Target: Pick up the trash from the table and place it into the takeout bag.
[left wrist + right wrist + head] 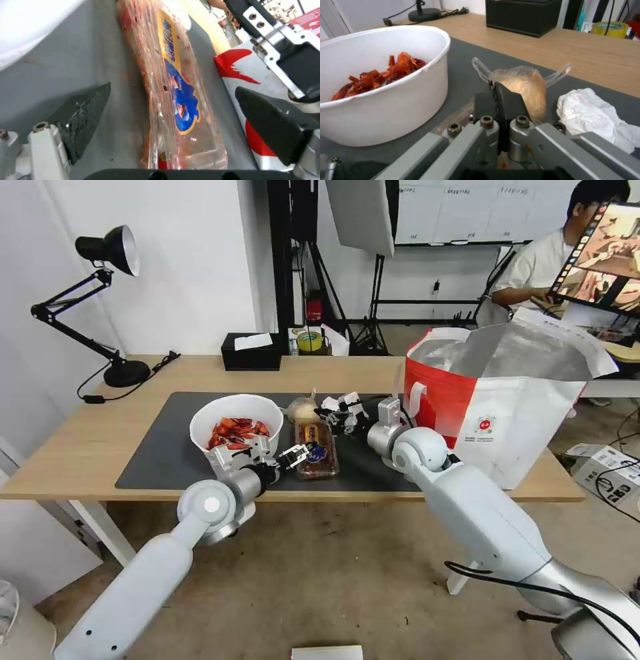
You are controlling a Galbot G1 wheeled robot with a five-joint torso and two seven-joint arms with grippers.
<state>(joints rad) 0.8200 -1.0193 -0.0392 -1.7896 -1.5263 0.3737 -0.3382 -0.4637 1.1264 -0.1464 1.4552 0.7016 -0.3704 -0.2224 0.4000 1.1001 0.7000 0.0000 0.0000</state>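
On the table's dark mat stands a white bowl of red crayfish shells. Beside it lies the clear tray of red, sauced food. My left gripper is open, one finger on each side of the tray's near end. My right gripper is shut, its tips at the small tan knotted bag; I cannot tell whether they pinch its plastic. A crumpled white tissue lies beside that bag. The red-and-white takeout bag stands open at the right.
A black tissue box and a yellow tape roll sit at the table's far edge. A black desk lamp stands at the far left. Bare wood lies left of the mat. A cardboard box is on the floor at right.
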